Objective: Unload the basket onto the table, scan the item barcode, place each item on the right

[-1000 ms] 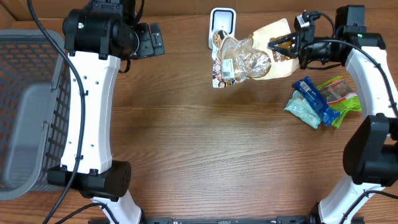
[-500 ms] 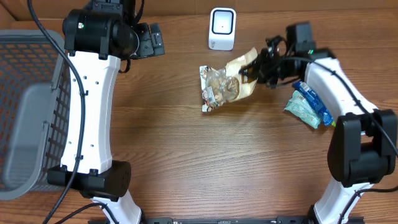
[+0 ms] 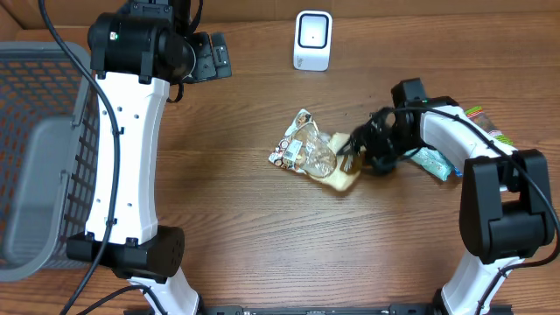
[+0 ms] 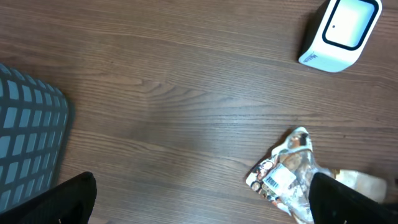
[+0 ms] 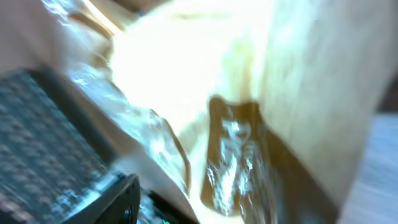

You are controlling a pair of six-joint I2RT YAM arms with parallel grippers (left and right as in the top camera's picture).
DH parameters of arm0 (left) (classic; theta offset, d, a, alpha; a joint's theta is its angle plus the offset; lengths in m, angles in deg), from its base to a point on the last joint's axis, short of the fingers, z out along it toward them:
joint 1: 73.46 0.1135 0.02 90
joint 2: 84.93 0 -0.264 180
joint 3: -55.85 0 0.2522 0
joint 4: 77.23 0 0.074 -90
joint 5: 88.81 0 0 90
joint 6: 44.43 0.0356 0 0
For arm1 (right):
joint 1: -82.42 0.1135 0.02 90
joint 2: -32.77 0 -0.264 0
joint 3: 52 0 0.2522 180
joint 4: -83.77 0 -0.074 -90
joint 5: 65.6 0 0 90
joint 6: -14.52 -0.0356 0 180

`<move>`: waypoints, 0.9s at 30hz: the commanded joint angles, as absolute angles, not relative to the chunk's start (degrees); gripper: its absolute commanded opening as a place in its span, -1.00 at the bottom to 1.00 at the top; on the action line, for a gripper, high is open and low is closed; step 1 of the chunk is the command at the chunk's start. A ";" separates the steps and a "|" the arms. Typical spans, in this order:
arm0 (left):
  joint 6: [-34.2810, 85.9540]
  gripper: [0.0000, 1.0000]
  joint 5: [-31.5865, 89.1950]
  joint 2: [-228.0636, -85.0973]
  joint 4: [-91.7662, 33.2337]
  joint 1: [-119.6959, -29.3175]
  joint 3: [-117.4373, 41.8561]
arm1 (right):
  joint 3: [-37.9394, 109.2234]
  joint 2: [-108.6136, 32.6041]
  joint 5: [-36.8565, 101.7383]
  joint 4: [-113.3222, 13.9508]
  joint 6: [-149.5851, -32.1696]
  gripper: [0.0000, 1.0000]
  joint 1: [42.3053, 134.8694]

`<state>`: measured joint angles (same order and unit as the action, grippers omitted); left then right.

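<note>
Snack bag (image 3: 313,156) lies on the table (image 3: 262,227) at the middle of the overhead frame, well below the scanner (image 3: 312,40). We see the right gripper (image 3: 354,150) touching its right end; we cannot tell whether the jaws clamp it. At upper left, the left gripper (image 4: 202,205) gapes wide, empty.

My wooden table (image 3: 245,229) carries the snack bag (image 3: 311,156) mid-board, a white scanner (image 3: 312,40) (far edge), and seemingly teal packets (image 3: 435,163) rightward.
</note>
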<state>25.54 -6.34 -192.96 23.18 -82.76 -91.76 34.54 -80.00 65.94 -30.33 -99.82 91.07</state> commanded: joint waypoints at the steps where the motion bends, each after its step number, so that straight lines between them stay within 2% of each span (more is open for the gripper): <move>1: 24.56 0.99 -6.30 -193.07 23.09 -82.87 -91.65 | 38.98 -79.02 55.58 -25.57 -85.72 0.21 91.09; 4: 24.56 0.99 -6.30 -193.07 23.09 -82.87 -91.65 | 45.38 -78.71 48.15 -20.01 -80.74 0.24 91.09; 7: 24.56 1.00 -6.30 -193.07 23.09 -82.87 -91.65 | 52.88 -78.71 43.27 -17.04 -75.91 0.45 91.11; 11: 24.56 0.99 -6.30 -193.07 23.09 -82.87 -91.65 | 58.10 -78.71 42.00 -20.71 -65.52 0.61 91.11; 14: 24.56 1.00 -6.30 -193.07 23.09 -82.87 -91.65 | 57.82 -79.17 43.38 -24.74 -58.40 0.87 91.11; 19: 24.56 1.00 -6.30 -193.07 23.07 -82.87 -91.65 | 56.96 -82.14 51.49 -25.83 -47.67 0.92 91.11; 27: 24.56 0.99 -6.30 -193.07 23.09 -82.87 -91.65 | 56.96 -89.47 59.84 -24.93 -42.18 0.91 91.33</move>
<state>25.56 -6.34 -192.96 23.16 -82.76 -91.76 57.42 -87.06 54.02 -24.95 -46.64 91.09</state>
